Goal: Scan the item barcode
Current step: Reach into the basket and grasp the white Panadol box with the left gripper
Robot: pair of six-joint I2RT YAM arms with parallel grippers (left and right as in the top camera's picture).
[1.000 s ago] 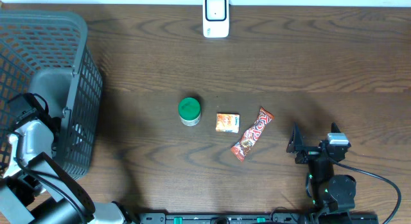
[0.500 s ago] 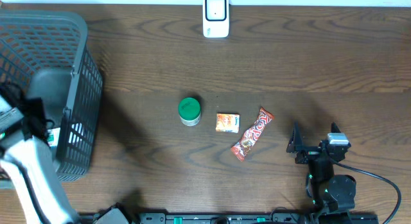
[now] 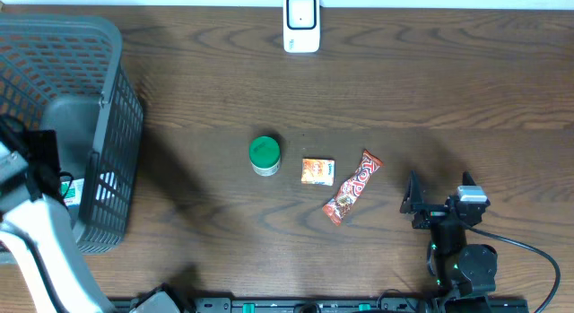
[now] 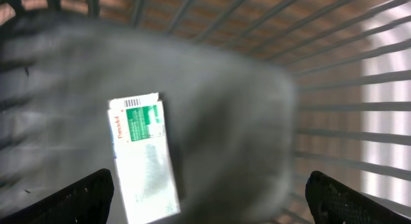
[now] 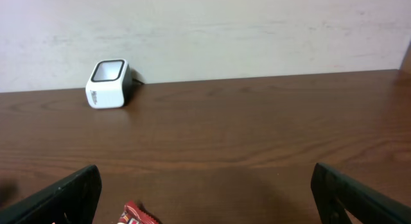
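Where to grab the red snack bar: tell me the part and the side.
Grip the red snack bar across its narrow middle, straight down from above: it lies flat and diagonal on the table, so turn the jaws across its length.

left hand [image 4: 209, 197] spread open, white box [image 4: 145, 161] dropped into basket [image 3: 118, 132]

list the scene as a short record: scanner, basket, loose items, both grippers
scanner: white, at the far edge of the table, nothing in front of it
basket: grey, at the left, with a white and green box inside
loose items: green-lidded jar, small orange box, red snack bar, in a row mid-table
left gripper: open above the basket floor, box not gripped
right gripper: open, empty, facing the scanner
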